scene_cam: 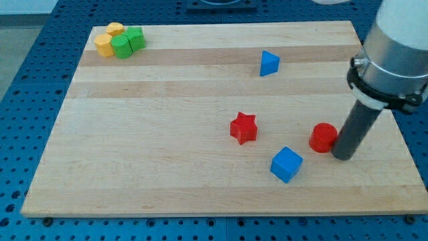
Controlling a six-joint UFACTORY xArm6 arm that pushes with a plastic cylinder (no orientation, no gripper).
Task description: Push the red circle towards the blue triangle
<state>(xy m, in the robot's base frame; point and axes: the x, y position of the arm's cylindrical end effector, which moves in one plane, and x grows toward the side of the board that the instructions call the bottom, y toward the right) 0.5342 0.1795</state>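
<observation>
Pale wooden board (167, 134), visible grain in lengthwise strips, sitting on a blue perforated table (33, 100). No claw on this arm: it ends in a plain dark matte rod, so nothing to report as apart or clamped. The tip (342, 158) is down on the board at the view's right, just beside the red circle (324, 138), on its right side; looks touching or nearly so, can't tell which.

Red circle is a short smooth cylinder, lower right of the board. Blue triangle (269, 63) sits well apart from it, toward the view's top and a bit left. Red star (243, 128) near board centre, left of the circle. Blue cube (287, 164) below and between star and circle. Top-left corner: tight cluster of two yellow blocks (109, 39) and two green blocks (128, 43), touching; exact shapes unclear.
</observation>
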